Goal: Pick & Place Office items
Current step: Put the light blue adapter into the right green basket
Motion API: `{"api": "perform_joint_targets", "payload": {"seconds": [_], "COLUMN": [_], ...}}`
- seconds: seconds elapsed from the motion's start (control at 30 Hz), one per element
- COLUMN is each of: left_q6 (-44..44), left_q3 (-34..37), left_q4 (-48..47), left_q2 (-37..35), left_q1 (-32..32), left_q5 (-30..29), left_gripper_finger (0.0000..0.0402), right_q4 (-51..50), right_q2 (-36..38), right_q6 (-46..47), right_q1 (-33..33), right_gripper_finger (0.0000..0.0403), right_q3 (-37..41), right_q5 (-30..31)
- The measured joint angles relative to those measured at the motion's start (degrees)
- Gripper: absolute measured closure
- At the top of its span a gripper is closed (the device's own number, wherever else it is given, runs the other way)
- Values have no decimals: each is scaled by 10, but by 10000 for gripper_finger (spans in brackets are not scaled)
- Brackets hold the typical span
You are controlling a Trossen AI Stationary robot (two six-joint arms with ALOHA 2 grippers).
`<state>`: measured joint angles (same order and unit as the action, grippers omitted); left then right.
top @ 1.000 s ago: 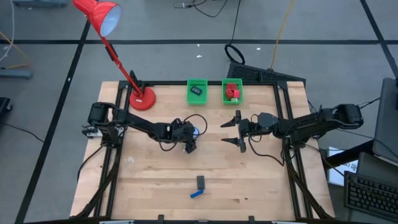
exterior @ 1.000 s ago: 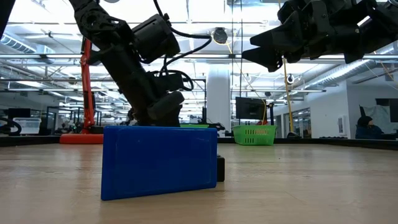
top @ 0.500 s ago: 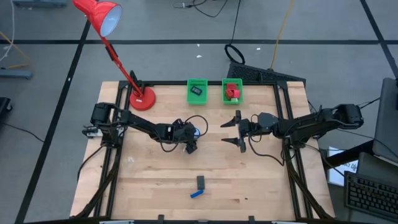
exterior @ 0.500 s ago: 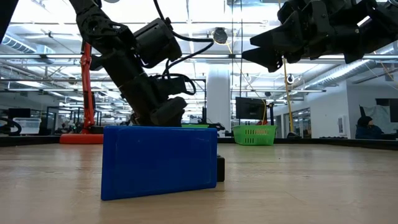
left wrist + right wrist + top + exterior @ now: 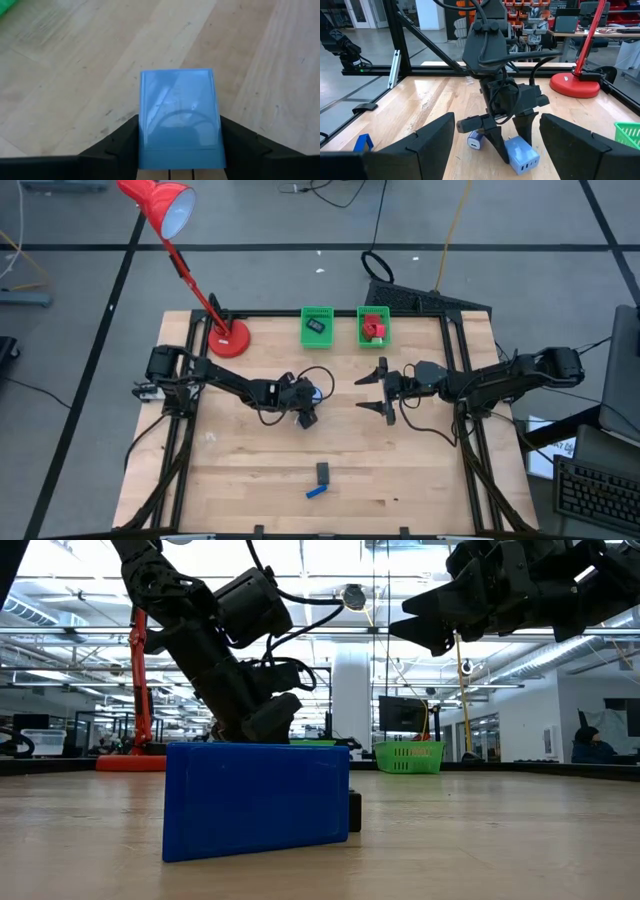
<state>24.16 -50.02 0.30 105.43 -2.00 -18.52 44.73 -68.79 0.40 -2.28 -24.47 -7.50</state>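
**Item and position.** The pale blue cube is sitting on the table. It is out toward the table's middle from the red desk lamp, well clear of the lamp's base. In the right wrist view, one face of the cube is showing a row of small slots.

**Left gripper.** The left gripper is reaching down over the cube. Its two dark fingers are pressing against opposite side faces, so it is clasping the cube. The cube's underside is, by appearance, resting on the wood.

**Right gripper.** The right gripper is hanging above the table, farther from the lamp than the cube. Its fingers are spread wide and carrying nothing.

**Handling assessment.**
- The cube is looking like a rigid moulded plastic block, probably light and not fragile.
- It is unlikely to deform under squeeze.
- Its faces are catching a sheen, so I am judging them smooth and liable to slide against hard pads.

**Hold point.**
- The two flat, parallel side faces are offering the best purchase, taken about midway up and centred.
- The slotted face and the rounded edges are the ones to avoid.
- A grip set off-centre is risking the block pivoting between the pads during a lift.
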Motion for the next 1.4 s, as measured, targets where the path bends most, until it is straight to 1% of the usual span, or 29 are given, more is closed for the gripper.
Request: {"api": "perform_joint_targets", "payload": {"seconds": [0.1,0.23,0.3,0.43,0.53,0.73,0.77,0.93,1.13,1.23,1.33,1.4], "left_q6": [0,4,6,6,6,5,5,17,59,63,52,42], "left_q3": [0,0,0,0,0,0,0,1,2,2,0,0], "left_q4": [0,-1,-1,-1,-1,0,0,4,13,32,75,94], "left_q2": [0,0,0,0,0,0,0,-9,-71,-103,-129,-142], "left_q1": [-1,0,0,0,0,-1,-1,1,-3,-17,-35,-47], "left_q5": [-3,-6,-8,-8,-8,-2,-2,4,59,84,104,116], "left_gripper_finger": [179,129,112,104,118,189,191,191,191,182,175,178], "right_q4": [0,0,0,0,0,0,0,0,-2,-5,-4,-7], "right_q2": [0,0,0,0,0,0,0,0,0,0,-2,-2], "right_q6": [0,0,0,0,0,0,0,0,-24,-29,-33,-52], "right_q1": [0,0,0,0,0,0,0,0,1,2,3,5], "right_gripper_finger": [124,124,124,124,124,124,124,124,124,124,124,124], "right_q3": [0,0,0,0,0,0,0,0,0,0,0,0], "right_q5": [0,0,0,0,0,0,0,0,2,3,19,41]}}
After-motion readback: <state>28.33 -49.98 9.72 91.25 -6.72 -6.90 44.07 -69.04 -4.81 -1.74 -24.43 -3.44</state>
